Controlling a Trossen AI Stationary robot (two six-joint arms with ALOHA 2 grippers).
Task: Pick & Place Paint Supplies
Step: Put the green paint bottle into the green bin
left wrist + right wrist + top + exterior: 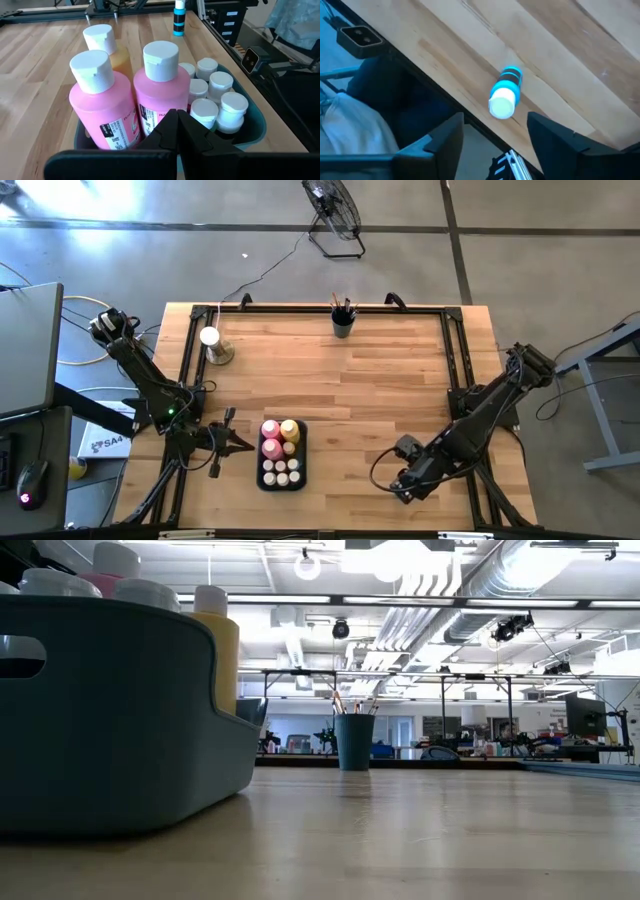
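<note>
Standing upright on the table (pixel 380 390), a small blue bottle (pixel 505 93) with a white cap rests near the table's front edge. The right gripper (pixel 495 135) hangs over it with its fingers spread wide, and nothing is between them. The bottle is apart from both fingers.

The dark tray (pixel 265 480) sits near the front of the table, between the two arms. In it stand two tall pink bottles (pixel 162 90), one yellow bottle (pixel 112 52) and a bunch of small white-capped bottles (pixel 215 100). The tall ones are at one end of the tray and the small ones fill the other end.

The left gripper (pixel 177 122) is just beside the tray, with its fingers pressed together and holding nothing.

A dark cup (pixel 343 325) with paintbrushes (pixel 342 305) in it stands at the far edge of the table. A white knob (pixel 210 337) on a round tan base is near the far left corner.
</note>
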